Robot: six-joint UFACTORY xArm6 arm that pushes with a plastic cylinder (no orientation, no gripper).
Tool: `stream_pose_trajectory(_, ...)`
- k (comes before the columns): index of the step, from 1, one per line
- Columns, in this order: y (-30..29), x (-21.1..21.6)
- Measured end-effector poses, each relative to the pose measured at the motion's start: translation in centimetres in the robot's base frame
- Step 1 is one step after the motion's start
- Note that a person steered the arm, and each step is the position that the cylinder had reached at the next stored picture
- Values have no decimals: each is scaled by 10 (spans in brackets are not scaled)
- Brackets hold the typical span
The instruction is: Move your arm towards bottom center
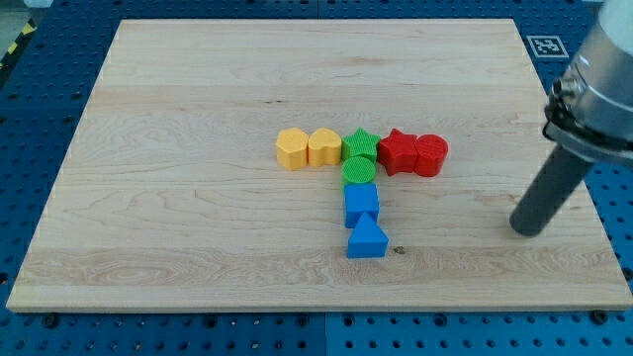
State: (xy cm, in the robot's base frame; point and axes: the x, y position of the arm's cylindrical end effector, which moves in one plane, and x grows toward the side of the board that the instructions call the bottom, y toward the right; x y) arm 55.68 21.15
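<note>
My tip rests on the wooden board at the view's right, well to the right of all the blocks. The blocks form a T in the middle. The top row runs left to right: a yellow hexagon, a yellow heart, a green star, a red star, a red cylinder. Below the green star come a green cylinder, a blue block and a blue triangle.
The board lies on a blue perforated table. A black and white marker tag sits beyond the board's top right corner. The arm's grey body hangs over the board's right edge.
</note>
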Motion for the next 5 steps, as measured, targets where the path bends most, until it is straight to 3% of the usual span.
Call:
stream_pose_trajectory(2, 0, 7)
stream_pose_trajectory(5, -104, 53)
